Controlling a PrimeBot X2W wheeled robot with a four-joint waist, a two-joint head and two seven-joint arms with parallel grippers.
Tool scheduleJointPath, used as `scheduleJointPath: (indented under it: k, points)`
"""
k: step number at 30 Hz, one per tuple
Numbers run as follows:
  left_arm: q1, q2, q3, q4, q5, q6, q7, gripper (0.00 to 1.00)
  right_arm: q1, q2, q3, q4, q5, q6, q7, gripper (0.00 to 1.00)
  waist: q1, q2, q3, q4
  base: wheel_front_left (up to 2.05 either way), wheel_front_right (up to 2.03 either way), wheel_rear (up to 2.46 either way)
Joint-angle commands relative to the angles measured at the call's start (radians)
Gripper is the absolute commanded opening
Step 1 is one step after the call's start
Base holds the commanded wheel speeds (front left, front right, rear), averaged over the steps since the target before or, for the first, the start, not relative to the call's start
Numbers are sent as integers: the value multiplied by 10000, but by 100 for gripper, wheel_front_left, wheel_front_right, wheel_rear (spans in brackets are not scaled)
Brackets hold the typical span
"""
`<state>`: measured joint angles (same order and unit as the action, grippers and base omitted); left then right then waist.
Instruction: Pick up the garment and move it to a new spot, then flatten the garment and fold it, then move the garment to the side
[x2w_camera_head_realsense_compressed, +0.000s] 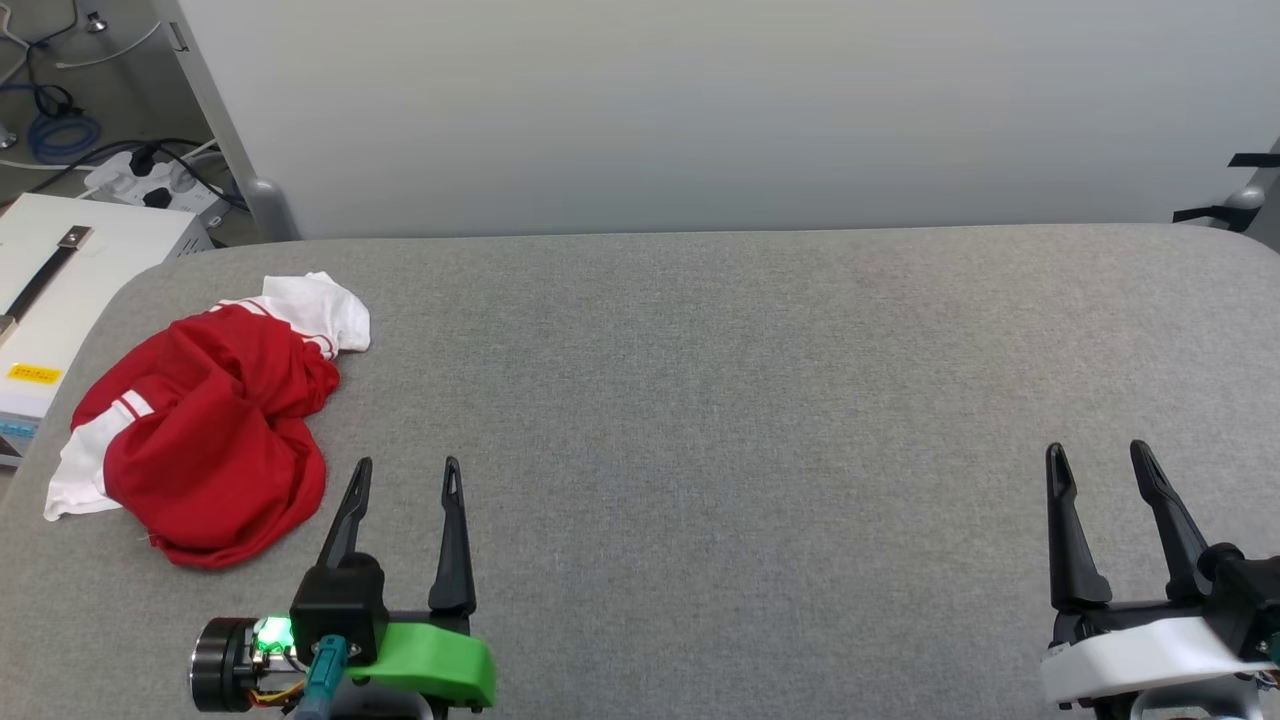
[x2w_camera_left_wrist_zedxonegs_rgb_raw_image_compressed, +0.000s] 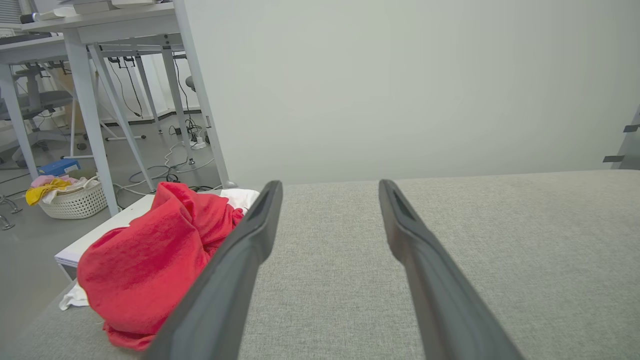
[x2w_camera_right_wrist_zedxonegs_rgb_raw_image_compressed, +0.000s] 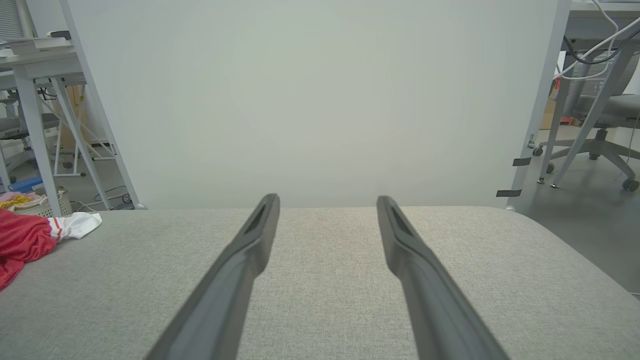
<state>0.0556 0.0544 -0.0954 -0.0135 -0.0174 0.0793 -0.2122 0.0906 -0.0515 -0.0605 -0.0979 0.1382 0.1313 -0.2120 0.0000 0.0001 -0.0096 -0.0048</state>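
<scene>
The garment lies crumpled in a heap at the left end of the grey table, red with white sleeves and striped trim. In the left wrist view the garment sits just left of my left finger. At the far left of the right wrist view the garment shows as a red and white edge. My left gripper stands open, just right of the heap, holding nothing. My right gripper is open over bare cloth at the table's right side, far from the garment.
A pale panel stands along the table's far edge. A white box sits off the table's left end, with cables and a power strip behind it. A laundry basket stands on the floor among desk legs. An office chair is at right.
</scene>
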Motion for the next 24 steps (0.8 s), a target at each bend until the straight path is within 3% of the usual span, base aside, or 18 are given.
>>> scheduleJointPath:
  k: [1,24]
  points:
    - [113,-34,-32,6,10,79,-114,100,168,11,-40,-87,75,-5,-121,100,0,-1,-5,3,0,0,0]
    - [262,-41,-151,226,-70,94,-496,100,387,13,-106,-157,234,-6,-498,100,0,-1,-67,18,0,0,0]
